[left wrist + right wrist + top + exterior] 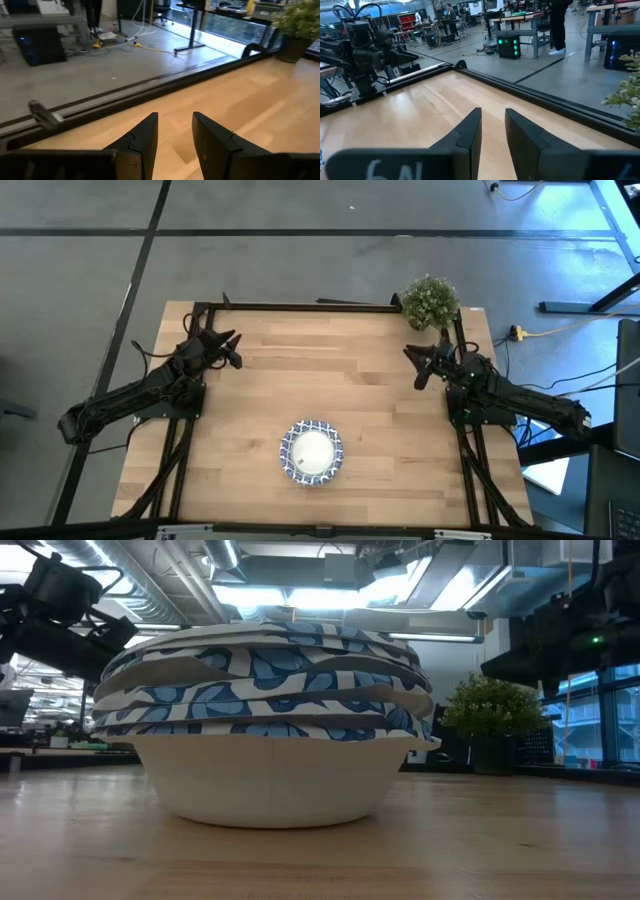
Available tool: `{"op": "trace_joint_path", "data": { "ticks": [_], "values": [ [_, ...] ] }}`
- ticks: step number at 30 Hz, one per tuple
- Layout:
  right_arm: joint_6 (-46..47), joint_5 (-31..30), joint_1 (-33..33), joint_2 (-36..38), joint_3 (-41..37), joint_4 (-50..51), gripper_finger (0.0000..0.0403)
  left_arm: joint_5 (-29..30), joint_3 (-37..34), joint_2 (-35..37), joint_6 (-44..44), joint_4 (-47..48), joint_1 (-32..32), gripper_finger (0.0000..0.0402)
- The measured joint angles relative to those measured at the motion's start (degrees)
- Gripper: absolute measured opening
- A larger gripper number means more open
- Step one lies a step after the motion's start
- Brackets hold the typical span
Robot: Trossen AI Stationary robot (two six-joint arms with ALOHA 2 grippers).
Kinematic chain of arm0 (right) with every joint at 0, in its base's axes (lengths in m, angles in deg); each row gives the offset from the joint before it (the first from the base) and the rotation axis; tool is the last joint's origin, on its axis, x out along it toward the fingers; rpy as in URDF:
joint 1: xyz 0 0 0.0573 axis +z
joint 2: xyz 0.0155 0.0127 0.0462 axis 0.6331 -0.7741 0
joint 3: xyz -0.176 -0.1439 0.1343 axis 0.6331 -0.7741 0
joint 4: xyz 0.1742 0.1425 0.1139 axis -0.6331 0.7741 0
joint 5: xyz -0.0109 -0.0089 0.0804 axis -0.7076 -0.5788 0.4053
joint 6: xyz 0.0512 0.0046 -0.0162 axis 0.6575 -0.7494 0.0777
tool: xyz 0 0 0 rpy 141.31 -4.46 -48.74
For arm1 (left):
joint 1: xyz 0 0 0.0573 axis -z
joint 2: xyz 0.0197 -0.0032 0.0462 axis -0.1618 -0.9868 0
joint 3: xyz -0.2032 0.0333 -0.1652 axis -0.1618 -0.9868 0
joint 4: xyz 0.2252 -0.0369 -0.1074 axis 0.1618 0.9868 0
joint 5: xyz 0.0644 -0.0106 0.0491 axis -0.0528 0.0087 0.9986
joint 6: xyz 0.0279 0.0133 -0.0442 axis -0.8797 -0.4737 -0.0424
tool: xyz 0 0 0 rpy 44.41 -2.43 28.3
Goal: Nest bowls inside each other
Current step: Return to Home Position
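Bowls point(311, 451) on table point(300, 370), plant point(431, 301) behind

Camera layout

My overhead camera looks straight down on the whole table point(380, 380). The low one sits at tabletop height, close to the bowls point(270, 730). Wrist cameras face across it; all four share the plant point(431, 301).

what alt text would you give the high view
Seen from above, a stack of nested bowls, white inside with a blue-patterned rim, sits alone on a wooden table. The left gripper and right gripper are open and empty at either side, far from it; a potted plant stands in the far right corner.
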Motion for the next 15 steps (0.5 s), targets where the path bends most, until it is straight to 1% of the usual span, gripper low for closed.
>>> {"op": "trace_joint_path", "data": {
  "ticks": [4,8,15],
  "values": [
    [-0.5,0.0,-0.7,0.0,0.0,0.1,0.0087,0.7,0.0,-0.1,-0.1,0.3,0.0,0.0115],
    [-3.0,0.0,-1.2,0.0,0.0,0.7,0.0087,0.9,0.0,-0.1,0.0,0.3,0.0,0.0115],
    [-3.2,0.0,-1.3,0.0,0.0,0.7,0.0087,1.7,0.0,-0.1,-0.2,0.3,0.0,0.0115]
  ]
}}
